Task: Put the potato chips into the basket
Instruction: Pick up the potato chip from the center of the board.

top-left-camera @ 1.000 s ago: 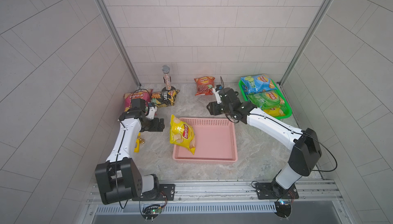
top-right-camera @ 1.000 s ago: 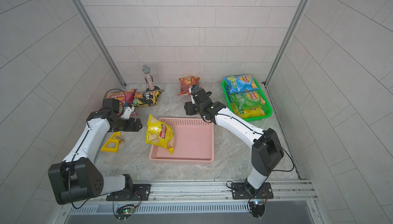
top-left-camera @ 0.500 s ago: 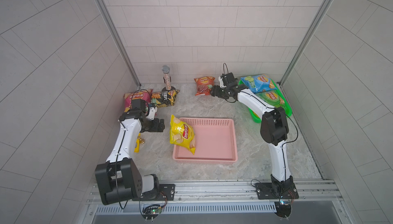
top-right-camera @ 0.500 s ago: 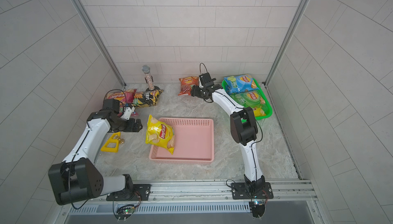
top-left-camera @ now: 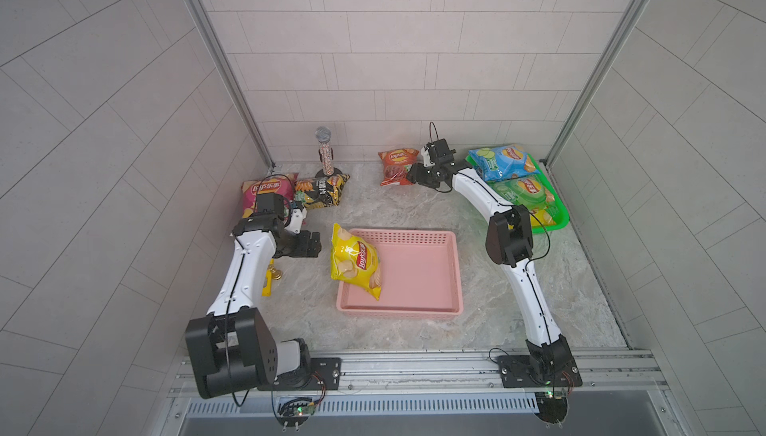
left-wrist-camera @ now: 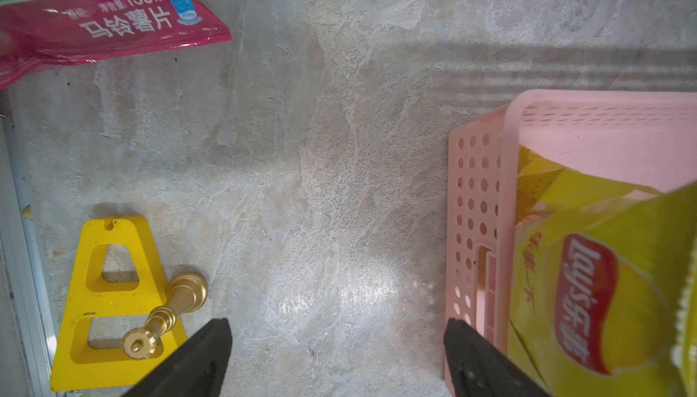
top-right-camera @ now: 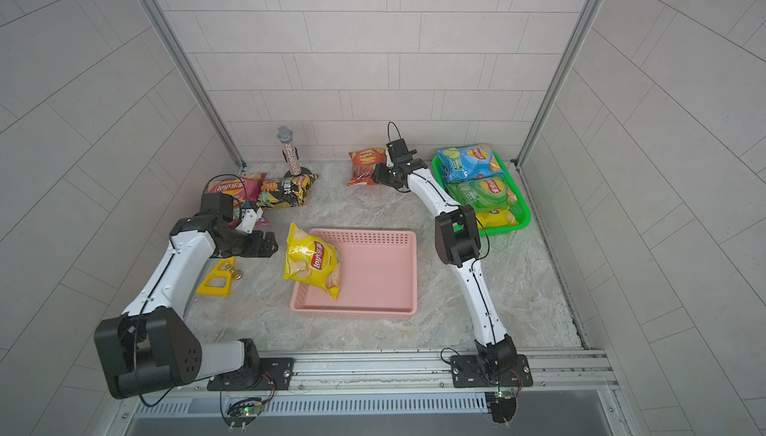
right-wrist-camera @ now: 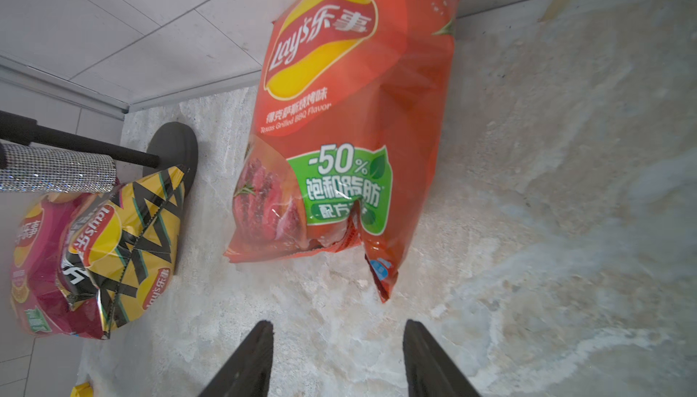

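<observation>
— Potato chips: where does each bag lie?
— Take the pink perforated plastic basket as the dial's centre and the back wall as twelve. A glossy yellow Lay's bag leans over the basket's nine o'clock rim, partly inside. A red foil Lay's bag lies at twelve, by the wall. A magenta Lay's bag and a black-and-yellow Lay's bag lie touching at ten.
— And at two?
— A green plastic tray holds a blue Lay's bag, a green Lay's bag and a second yellow Lay's bag, overlapping.
— The grippers?
— The left gripper hangs at nine, just beside the basket, jaws spread wide with only bare table between them. The right gripper points at the red bag from its three o'clock side. Its jaws are parted and empty, and the tips are just short of the bag's crimped corner.
— The surface and the room?
— A grey-beige marble-patterned tabletop with soft glare is boxed on three sides by pale tiled walls. A metal rail at six carries both arm bases. A glittery microphone on a round black stand is at eleven. A yellow plastic triangular frame lies at nine with a small brass peg across its edge.
</observation>
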You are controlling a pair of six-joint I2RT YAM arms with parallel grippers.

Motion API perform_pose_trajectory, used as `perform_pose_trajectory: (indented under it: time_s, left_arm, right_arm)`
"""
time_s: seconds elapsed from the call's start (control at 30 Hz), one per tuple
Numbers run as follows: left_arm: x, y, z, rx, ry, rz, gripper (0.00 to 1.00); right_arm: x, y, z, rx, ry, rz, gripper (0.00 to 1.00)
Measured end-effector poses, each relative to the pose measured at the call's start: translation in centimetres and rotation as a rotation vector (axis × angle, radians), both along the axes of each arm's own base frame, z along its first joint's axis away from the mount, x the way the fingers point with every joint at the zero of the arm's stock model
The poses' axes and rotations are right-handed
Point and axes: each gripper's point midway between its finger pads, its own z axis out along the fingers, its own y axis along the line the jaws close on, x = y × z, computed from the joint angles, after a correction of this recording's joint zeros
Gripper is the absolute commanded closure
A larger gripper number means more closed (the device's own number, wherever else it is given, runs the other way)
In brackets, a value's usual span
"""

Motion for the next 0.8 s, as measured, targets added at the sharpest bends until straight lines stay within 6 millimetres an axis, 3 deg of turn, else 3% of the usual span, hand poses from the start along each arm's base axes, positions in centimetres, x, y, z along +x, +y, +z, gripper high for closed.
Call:
perform_pose_trajectory:
  time_s: [0.27,0.63,0.8]
  left_arm:
    - [0.0,0.0,0.0,0.0,0.0,0.0,0.05]
    - [0.0,0.0,-0.1,0.0,0.003,0.0,0.05]
    - [0.0,0.0,-0.2,-0.001,0.008,0.0,0.05]
  right_arm:
    - [1.1,0.2,-0.5,-0.029,-0.036,0.021,0.39]
    - [2.0,-0.8,-4.1,-0.132,-0.041,0.016,0.4]
    - [2.3,-1.1,-4.8,-0.157,-0.046,0.011,0.4]
